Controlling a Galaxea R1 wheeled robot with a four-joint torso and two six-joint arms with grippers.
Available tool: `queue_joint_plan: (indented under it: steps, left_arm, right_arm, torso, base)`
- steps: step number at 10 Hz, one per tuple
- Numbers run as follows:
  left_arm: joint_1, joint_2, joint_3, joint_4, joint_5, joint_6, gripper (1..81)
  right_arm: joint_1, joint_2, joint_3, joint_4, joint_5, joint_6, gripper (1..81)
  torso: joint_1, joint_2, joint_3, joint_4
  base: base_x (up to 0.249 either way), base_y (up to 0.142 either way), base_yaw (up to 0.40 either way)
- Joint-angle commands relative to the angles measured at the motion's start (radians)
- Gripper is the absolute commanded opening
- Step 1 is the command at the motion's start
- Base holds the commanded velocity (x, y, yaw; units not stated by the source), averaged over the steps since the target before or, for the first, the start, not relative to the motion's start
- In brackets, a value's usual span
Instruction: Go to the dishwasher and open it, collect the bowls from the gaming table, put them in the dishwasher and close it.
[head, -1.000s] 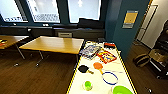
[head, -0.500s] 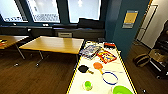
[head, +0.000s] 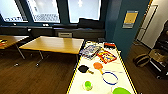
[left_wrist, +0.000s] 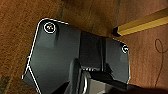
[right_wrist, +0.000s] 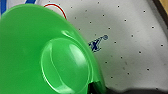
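Right wrist view: green bowl underneath.

Gaming table: long, white top, yellow edge, running away from me on the right side of my head view, and strewn with flat colourful game boxes.

Bowls: lime green bowl, largest, at the table's near end by the bottom edge of my head view; in my right wrist view it looms glossy over the speckled white top. Blue-framed racket lies just beyond it, flat.
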Motion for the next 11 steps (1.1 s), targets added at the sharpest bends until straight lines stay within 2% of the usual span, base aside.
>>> queue_joint_plan:
  steps: [1, 4, 8, 11]
  left_arm:
    - [-0.032, -0.016, 0.013, -0.003, 0.057, 0.004, 81.1]
    - [-0.032, -0.012, 0.013, -0.001, 0.057, 0.002, 81.1]
    - [-0.032, 0.025, -0.039, 0.003, 0.051, 0.004, 81.1]
    - [-0.037, 0.033, -0.05, 0.006, 0.049, 0.005, 81.1]
  right_arm:
    - [0.069, -0.034, 0.0, 0.001, -0.034, 0.0, 1.0]
    - [0.066, -0.077, 0.041, 0.004, -0.034, -0.008, 1.0]
    - [0.118, -0.186, 0.236, -0.002, -0.036, 0.0, 1.0]
    - [0.158, -0.315, 0.396, -0.01, -0.039, 0.0, 1.0]
  torso:
    - [0.0, 0.0, 0.0, 0.0]
    - [0.0, 0.0, 0.0, 0.0]
    - [0.0, 0.0, 0.0, 0.0]
    - [0.0, 0.0, 0.0, 0.0]
  base:
    - [0.0, 0.0, 0.0]
    - [0.0, 0.0, 0.0]
    - [0.0, 0.0, 0.0]
    - [0.0, 0.0, 0.0]
